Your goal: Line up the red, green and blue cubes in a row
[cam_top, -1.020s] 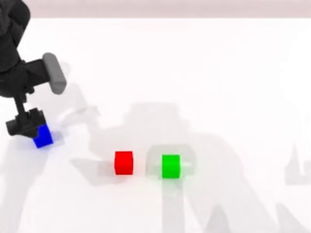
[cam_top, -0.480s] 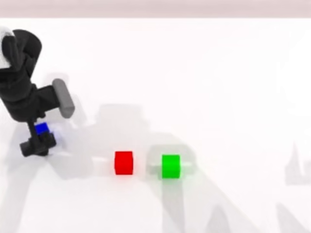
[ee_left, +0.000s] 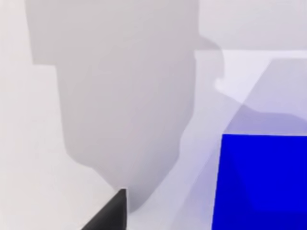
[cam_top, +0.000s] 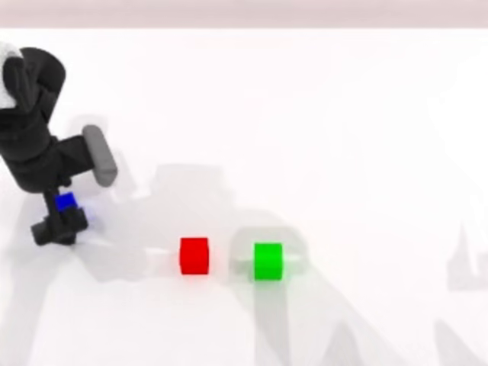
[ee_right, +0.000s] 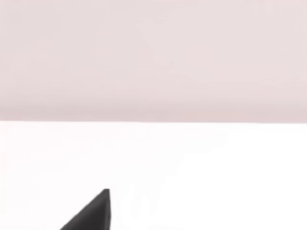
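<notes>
The blue cube [cam_top: 65, 202] lies at the table's left side, partly hidden under my left arm. My left gripper [cam_top: 57, 225] is down around it and open. In the left wrist view the blue cube [ee_left: 261, 182] fills one corner. One dark fingertip [ee_left: 108, 215] stands apart from it, with bare table between. The red cube [cam_top: 194, 255] and the green cube [cam_top: 268, 261] sit side by side near the middle front, a small gap between them. My right gripper [ee_right: 96, 213] is outside the top view and shows only as a dark corner over bare table.
The table's far edge [cam_top: 244, 29] meets a pale pink wall. Grey shadows of the arms fall across the white tabletop [cam_top: 343, 137] around the cubes and at the right.
Over the last second my left arm swung and its gripper moved toward the table's front, down over the blue cube. Since half a second ago almost nothing has moved. The red and green cubes stayed put.
</notes>
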Tool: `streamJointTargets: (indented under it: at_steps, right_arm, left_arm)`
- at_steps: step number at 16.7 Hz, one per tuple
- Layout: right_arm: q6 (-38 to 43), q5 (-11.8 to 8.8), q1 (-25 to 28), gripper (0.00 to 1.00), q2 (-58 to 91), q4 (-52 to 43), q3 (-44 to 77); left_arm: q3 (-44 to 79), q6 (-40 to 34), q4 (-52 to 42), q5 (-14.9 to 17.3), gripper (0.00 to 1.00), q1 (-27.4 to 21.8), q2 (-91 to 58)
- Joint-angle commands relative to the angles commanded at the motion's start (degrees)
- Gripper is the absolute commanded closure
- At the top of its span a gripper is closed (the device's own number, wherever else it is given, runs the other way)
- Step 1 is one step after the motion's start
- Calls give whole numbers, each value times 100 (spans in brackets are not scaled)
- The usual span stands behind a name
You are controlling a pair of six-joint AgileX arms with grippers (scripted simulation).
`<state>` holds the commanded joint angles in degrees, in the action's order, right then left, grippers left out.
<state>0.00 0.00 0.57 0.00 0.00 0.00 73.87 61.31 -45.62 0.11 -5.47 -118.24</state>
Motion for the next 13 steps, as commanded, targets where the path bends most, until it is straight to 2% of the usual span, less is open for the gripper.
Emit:
streamJointTargets:
  at_steps: [9, 13]
  right_arm:
    - [0, 0, 0, 0, 0, 0, 0]
    - [0, 0, 0, 0, 0, 0, 0]
  left_arm:
    - [0, 0, 0, 0, 98, 0, 0]
    - [0, 0, 0, 0, 100, 0, 0]
